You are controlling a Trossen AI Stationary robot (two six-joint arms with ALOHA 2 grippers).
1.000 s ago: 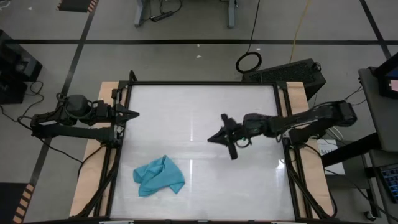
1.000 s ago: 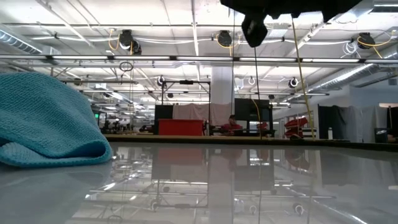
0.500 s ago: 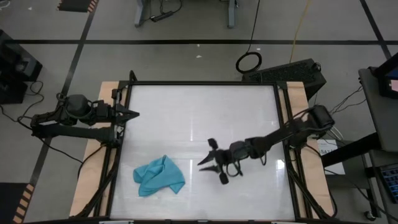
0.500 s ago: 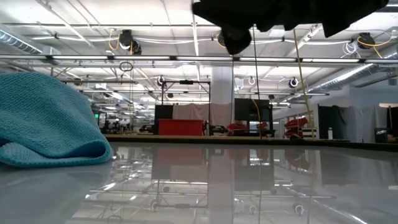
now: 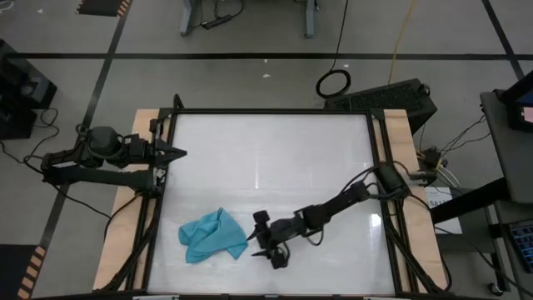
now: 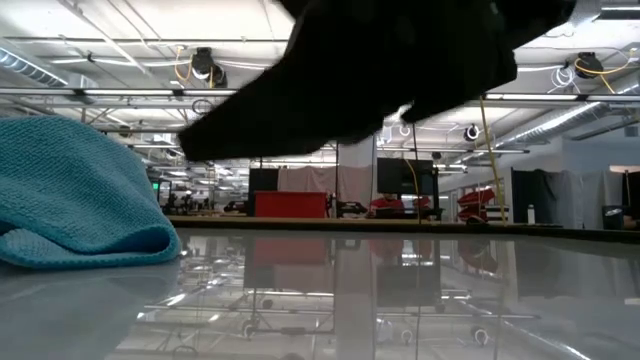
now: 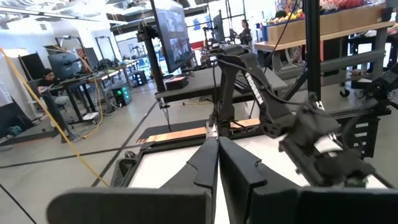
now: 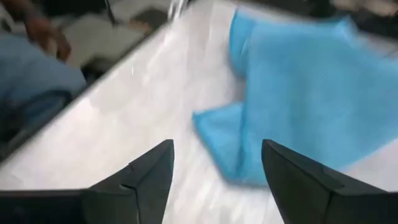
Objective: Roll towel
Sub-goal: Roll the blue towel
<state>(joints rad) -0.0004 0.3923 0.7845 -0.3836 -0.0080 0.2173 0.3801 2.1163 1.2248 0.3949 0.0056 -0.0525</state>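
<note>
- Lying crumpled on the white table (image 5: 275, 158), the towel (image 5: 211, 236) sits in the near-left part of the tabletop, bunched into an uneven heap with folds showing on its upper surface.
- From table height the towel (image 6: 80, 195) fills the left of the picture as a rounded teal mound, its lower edge doubled under and resting on the glossy surface.
- Reaching low and across from the table's right side, the right arm ends with the right gripper (image 5: 265, 247) just beside the towel's right edge, apart from the cloth as far as the overhead view shows.
- The right gripper's two dark fingers (image 8: 140, 180) stand spread wide apart in its own wrist view, with nothing between them; the towel (image 8: 292, 93) lies ahead of them on the white surface, one folded corner pointing toward the gap.
- In the level view the right arm shows only as a large dark shape across the top of the picture, above the tabletop.
- The left gripper (image 5: 176, 152) is parked at the table's left edge, well apart from the towel, pointing inward over the rim.
- Its fingers (image 7: 205, 168) are pressed together with no gap and hold nothing.
- The right arm (image 7: 273, 112) also appears farther off in the left wrist view, over the table.
- A person sits at a desk in the room beyond, seen in the left wrist view.
</note>
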